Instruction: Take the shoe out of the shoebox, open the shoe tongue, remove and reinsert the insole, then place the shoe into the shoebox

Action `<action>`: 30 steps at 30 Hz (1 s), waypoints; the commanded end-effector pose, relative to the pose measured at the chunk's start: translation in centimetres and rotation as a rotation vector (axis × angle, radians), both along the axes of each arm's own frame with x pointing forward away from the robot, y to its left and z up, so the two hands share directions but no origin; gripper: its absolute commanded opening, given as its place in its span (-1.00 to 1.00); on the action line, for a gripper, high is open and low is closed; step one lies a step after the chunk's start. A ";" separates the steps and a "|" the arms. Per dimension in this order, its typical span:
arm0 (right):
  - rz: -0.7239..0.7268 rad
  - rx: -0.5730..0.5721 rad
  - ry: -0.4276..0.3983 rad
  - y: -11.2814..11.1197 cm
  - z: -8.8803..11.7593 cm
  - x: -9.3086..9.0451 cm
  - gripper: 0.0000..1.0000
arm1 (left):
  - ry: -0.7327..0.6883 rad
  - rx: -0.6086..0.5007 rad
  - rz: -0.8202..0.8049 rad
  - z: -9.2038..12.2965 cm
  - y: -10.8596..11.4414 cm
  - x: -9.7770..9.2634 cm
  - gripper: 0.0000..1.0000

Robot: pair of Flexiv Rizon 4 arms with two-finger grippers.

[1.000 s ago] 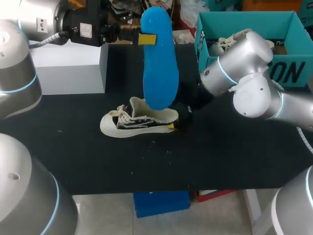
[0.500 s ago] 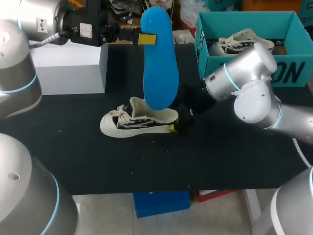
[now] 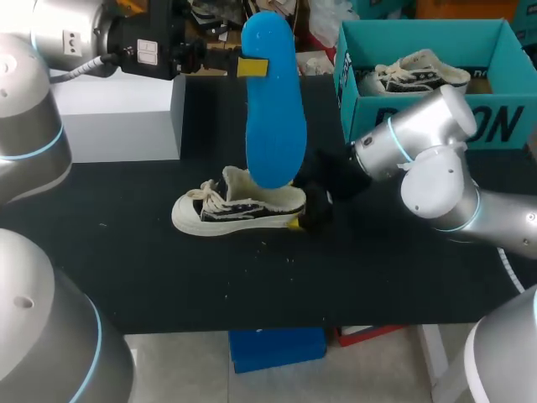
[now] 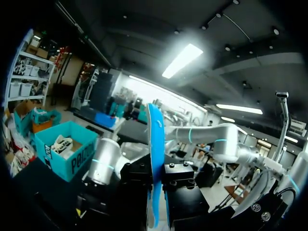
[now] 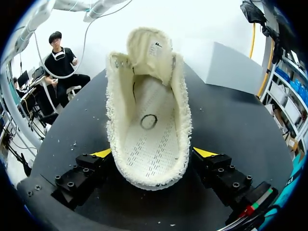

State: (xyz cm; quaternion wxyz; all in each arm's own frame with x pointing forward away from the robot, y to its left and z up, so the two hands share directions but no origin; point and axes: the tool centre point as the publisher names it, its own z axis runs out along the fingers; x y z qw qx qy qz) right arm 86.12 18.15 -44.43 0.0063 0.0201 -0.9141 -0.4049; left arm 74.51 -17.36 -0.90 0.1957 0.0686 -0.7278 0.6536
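Jaws, left gripper (image 3: 252, 67): we have them clamped on the tall blue foam insole (image 3: 273, 126), which stands upright at twelve o'clock from the shoe. Jaws, right gripper (image 5: 153, 153): we have them pressed against both sides of the heel of the cream and navy canvas shoe (image 3: 235, 210). The shoe sits sole-down on the black table (image 3: 377, 277), toe toward nine o'clock, tongue lifted. The teal cardboard shoebox (image 3: 361, 109) is at two o'clock from it and holds a second cream shoe (image 3: 415, 71).

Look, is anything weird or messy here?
Yes. The blue insole is out of the shoe, held upright in the air by the left gripper. The shoe is empty inside, with its tongue up. Tiny white specks dot the black table.
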 end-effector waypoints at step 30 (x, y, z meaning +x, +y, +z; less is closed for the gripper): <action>-0.046 -0.768 -0.030 0.8 4.3 3.0 1.00 | -0.001 0.000 0.004 -0.1 -0.2 -0.1 -1.00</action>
